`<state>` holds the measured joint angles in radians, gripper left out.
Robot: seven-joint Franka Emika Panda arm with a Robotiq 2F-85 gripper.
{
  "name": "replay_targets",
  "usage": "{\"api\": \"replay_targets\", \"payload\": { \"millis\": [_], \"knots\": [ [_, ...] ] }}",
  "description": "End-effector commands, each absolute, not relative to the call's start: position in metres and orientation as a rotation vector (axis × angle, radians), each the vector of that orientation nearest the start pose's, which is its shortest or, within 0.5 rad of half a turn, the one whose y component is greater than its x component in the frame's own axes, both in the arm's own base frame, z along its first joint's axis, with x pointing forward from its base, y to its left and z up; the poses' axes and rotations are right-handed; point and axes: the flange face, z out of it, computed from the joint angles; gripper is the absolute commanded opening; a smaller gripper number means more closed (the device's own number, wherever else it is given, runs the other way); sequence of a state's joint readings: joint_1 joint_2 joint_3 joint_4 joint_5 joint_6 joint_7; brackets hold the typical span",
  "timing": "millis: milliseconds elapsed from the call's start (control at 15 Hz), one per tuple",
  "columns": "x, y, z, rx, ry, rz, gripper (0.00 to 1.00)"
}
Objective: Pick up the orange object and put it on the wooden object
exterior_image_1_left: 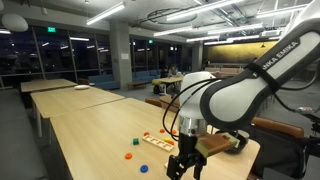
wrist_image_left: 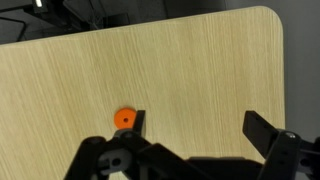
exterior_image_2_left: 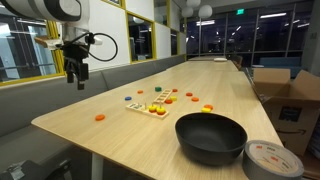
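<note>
Firstly, closest to the camera in an exterior view stands one round grey roll [exterior_image_2_left: 272, 158] with print on its top that is too small to read, and just beside it one black bowl [exterior_image_2_left: 210, 137], both on the pale wooden table [exterior_image_2_left: 120, 140]. A little farther on lies the orange object [exterior_image_2_left: 99, 117], a single small flat disc, alone on bare wood near the table's edge. The gripper [exterior_image_2_left: 78, 82] hangs above the table close to this disc and holds nothing. In the wrist view the gripper [wrist_image_left: 195, 125] has its jaws spread wide, and the orange object [wrist_image_left: 123, 118] lies just outside them, right against the finger [wrist_image_left: 138, 122] on the picture's left. Beyond the disc, well apart from it, is the wooden object [exterior_image_2_left: 157, 110], one pale piece with small red and yellow bits on top. Around it lie at least five loose coloured pieces [exterior_image_2_left: 190, 97]; I cannot count them more surely. Beside the table stands one cardboard box [exterior_image_2_left: 290, 95]. In the exterior view from the opposite side, the white arm [exterior_image_1_left: 255, 85] carries the words "FRANKA EMIKA", and one flat wooden board [exterior_image_1_left: 157, 141] with red and orange dots lies past the gripper [exterior_image_1_left: 185, 165]. Farthest away, a green sign [exterior_image_2_left: 245, 10] glows near the ceiling; its letters are not readable.
</note>
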<state>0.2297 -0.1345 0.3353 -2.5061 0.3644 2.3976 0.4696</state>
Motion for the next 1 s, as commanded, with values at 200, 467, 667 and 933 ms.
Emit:
{"api": "replay_targets", "payload": {
  "millis": [200, 467, 667, 933],
  "knots": [
    [0.434, 0.242, 0.298, -2.909, 0.510, 0.141, 1.00],
    [0.450, 0.226, 0.271, -2.935, 0.607, 0.181, 1.00],
    [0.457, 0.219, 0.252, -2.953, 0.658, 0.217, 1.00],
    [0.460, 0.219, 0.232, -2.967, 0.682, 0.266, 1.00]
  ]
}}
